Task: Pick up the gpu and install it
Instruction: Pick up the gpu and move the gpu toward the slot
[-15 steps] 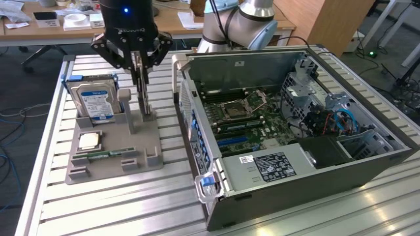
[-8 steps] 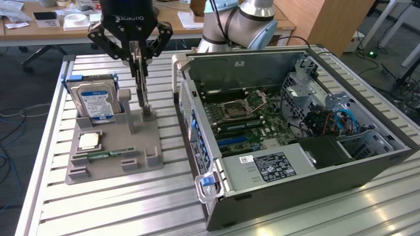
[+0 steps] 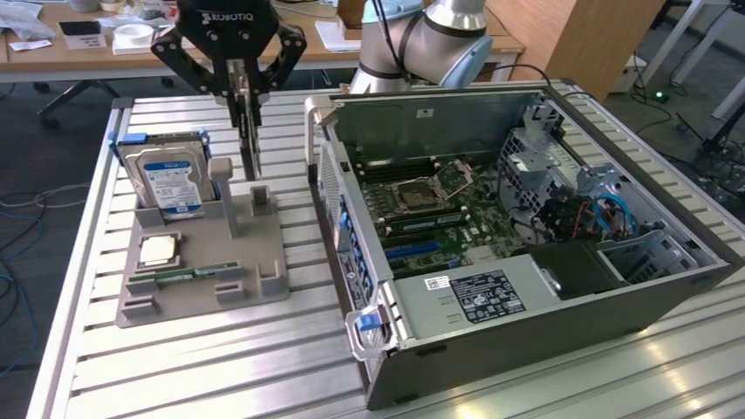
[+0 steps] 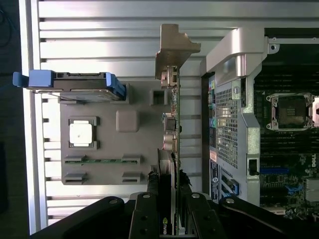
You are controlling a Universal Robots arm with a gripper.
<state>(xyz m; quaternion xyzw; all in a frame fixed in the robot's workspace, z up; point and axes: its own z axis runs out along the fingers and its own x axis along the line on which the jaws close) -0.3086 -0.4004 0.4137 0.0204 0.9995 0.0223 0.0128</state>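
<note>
Pick-up stage complete, installation outstanding. The gripper [image 3: 246,87] is closed on the gpu [image 3: 248,140], pinching the upper edge of the card, which hangs on edge just above the holder [image 3: 198,297], at that holder's edge nearest the case [image 3: 559,305]. Both stand on the slatted table [image 3: 174,367], the holder toward the edge on the exterior view's left. The card appears clear of the holder, though the gap is hard to judge. The hard drive [image 3: 169,179], CPU [image 3: 159,251] and RAM [image 3: 187,272] sit in the holder. Inside the open case the blue slot [image 3: 413,250] is unoccupied, so no seating has begun. Writing: "ROBOTIQ" on the gripper body. The wrist view shows a small logo on the card between the fingers, seemingly NVIDIA. The power-supply label [image 3: 481,297] and the drive label are illegible.
</note>
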